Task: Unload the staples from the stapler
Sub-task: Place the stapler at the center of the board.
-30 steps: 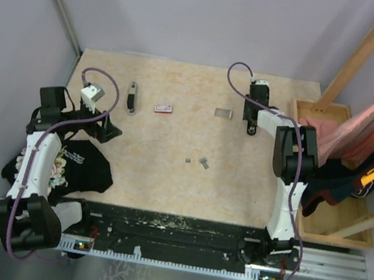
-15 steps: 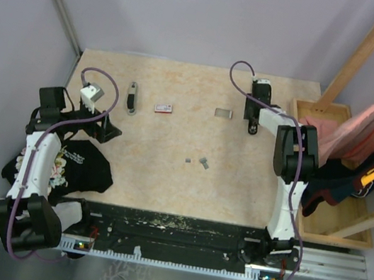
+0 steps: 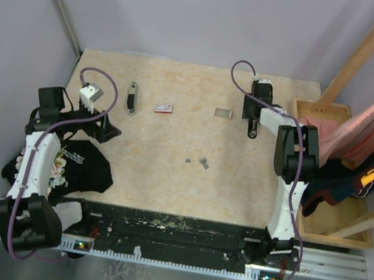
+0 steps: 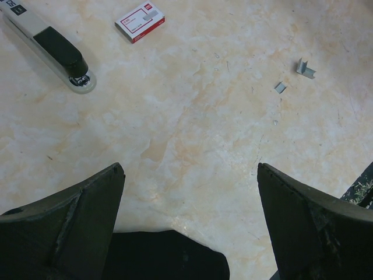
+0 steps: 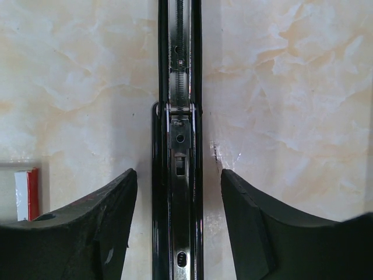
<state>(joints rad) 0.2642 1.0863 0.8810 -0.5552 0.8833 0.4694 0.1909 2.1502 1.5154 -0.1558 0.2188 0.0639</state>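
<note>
A black stapler lies open on the table, its metal magazine channel facing up. My right gripper is open, with one finger on each side of the stapler and a gap on both sides. In the top view this gripper is at the back right of the table. Two tiny grey staple strips lie mid-table and also show in the left wrist view. My left gripper is open and empty at the left, high over the table.
A white-and-black stapler and a red-and-white box lie at the back left. A small grey piece sits left of my right gripper. A black shirt lies under my left arm. A wooden tray with cloth borders the right edge.
My right wrist has shifted slightly to the right over the black stapler. The left arm and the staple strips have not moved.
</note>
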